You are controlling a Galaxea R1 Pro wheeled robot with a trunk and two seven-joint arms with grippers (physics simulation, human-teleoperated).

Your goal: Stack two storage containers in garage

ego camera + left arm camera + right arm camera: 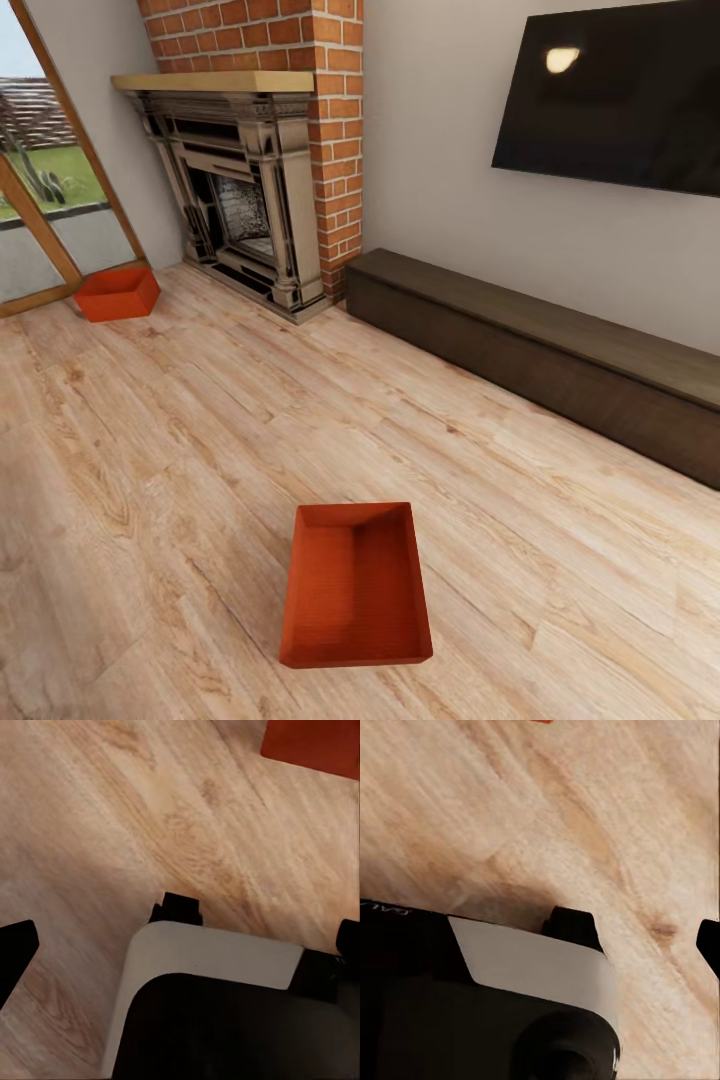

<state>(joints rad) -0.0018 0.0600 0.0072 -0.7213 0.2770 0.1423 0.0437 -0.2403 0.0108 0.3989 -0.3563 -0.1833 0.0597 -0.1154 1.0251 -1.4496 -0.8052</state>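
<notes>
Head view: near container (355, 590) on bare planks (200, 420); pincer states unclear

A black body edged by a broad off-white curved band (217, 956) is seen in the left wrist view, and the same black-and-white casing (536, 967), with small white lettering and a round black knob, in the right.

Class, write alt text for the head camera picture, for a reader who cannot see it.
Two red-orange open bins sit on a pale wood floor: one near the camera, the other far off beside a glass door. Behind stand a brick fireplace, a long dark cabinet and a wall-mounted black TV.
</notes>
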